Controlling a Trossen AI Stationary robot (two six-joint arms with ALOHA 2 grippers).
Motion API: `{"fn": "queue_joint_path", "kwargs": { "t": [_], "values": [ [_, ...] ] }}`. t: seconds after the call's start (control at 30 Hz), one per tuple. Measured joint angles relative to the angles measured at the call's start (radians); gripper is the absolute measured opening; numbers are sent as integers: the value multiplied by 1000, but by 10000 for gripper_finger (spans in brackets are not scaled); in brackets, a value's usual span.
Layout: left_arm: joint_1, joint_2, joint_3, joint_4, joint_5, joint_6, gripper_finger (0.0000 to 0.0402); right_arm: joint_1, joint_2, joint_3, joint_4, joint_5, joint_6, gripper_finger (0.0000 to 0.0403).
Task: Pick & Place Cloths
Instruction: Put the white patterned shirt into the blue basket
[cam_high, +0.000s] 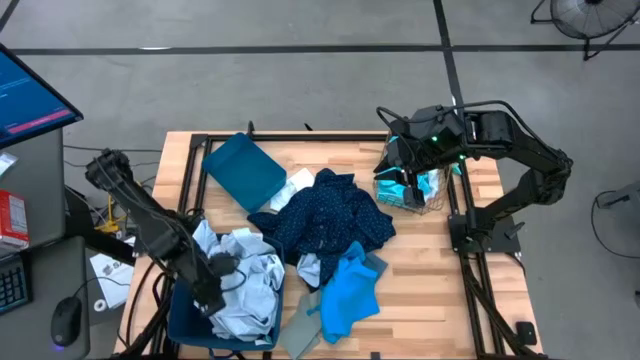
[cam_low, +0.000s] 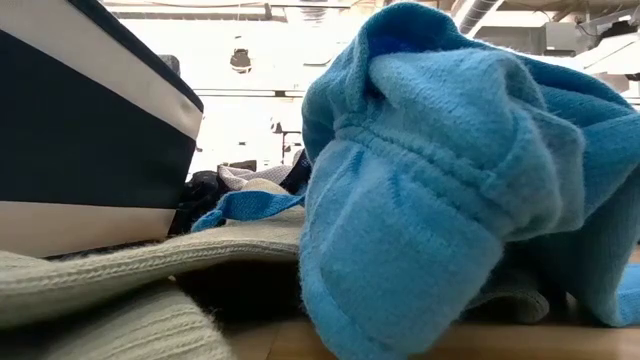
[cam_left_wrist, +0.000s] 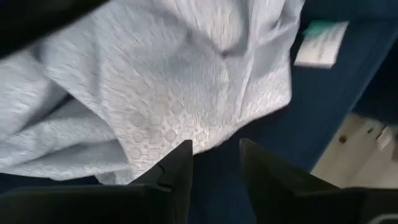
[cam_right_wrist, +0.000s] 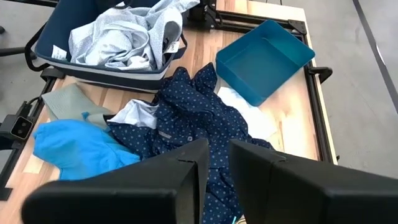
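Note:
A pale grey-blue cloth (cam_high: 250, 285) (cam_left_wrist: 155, 93) lies crumpled in the dark-blue bin (cam_high: 188, 322) at the table's near left corner. My left gripper (cam_high: 215, 285) (cam_left_wrist: 216, 146) hovers over it, open, with only the bin's floor showing between its fingers. A navy dotted cloth (cam_high: 325, 220) (cam_right_wrist: 193, 118) is spread over the table's middle. A bright blue cloth (cam_high: 350, 290) (cam_low: 450, 170) and a grey-green one (cam_high: 300, 325) lie near the front edge. My right gripper (cam_high: 397, 165) (cam_right_wrist: 219, 146) hangs above the wire basket (cam_high: 440, 200), which holds a turquoise-and-white cloth (cam_high: 412, 185). Its fingers stand narrowly apart with nothing between them.
A teal tray (cam_high: 243, 170) (cam_right_wrist: 264, 59) lies tilted at the far left of the table. A white cloth (cam_high: 298, 182) pokes out from under the navy one. Bare wood shows at the near right (cam_high: 440, 300). A desk with a monitor (cam_high: 30, 100) stands left of the table.

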Motion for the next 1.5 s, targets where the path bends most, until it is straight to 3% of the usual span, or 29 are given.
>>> {"fn": "queue_joint_path", "kwargs": {
  "t": [0.17,0.23,0.37,0.5,0.6,0.67,0.8,0.9,1.03,1.13,1.23,1.37,1.5],
  "values": [
    [47,16,5,91,20,-21,137,-11,0,0,9,0,-25,60],
    [77,-12,16,115,-18,-21,139,-23,0,0,10,0,-29,60],
    [108,-94,58,105,-229,41,103,-46,0,0,11,0,-30,60],
    [134,-176,72,-20,-545,110,19,-59,0,0,11,0,-21,60],
    [169,-212,52,-110,-701,138,12,-58,0,0,5,0,-21,60],
    [196,-216,36,-101,-739,236,17,-58,0,0,1,0,-16,60],
    [254,-208,0,-97,-742,429,39,-57,0,0,-8,0,7,60],
    [311,-193,-55,-94,-717,399,61,-57,0,0,-20,0,19,60],
    [343,-149,-142,19,-448,341,75,-57,0,0,-39,0,37,60],
    [314,-92,-196,175,-315,337,61,-57,0,0,-53,0,39,60],
    [283,-15,-215,283,-336,338,32,-57,0,0,-52,0,39,60],
    [268,113,-234,295,-334,277,4,-57,0,-2,-43,0,39,60],
    [241,234,-263,314,-239,194,3,-57,0,-44,-21,0,42,60]
  ]
}}
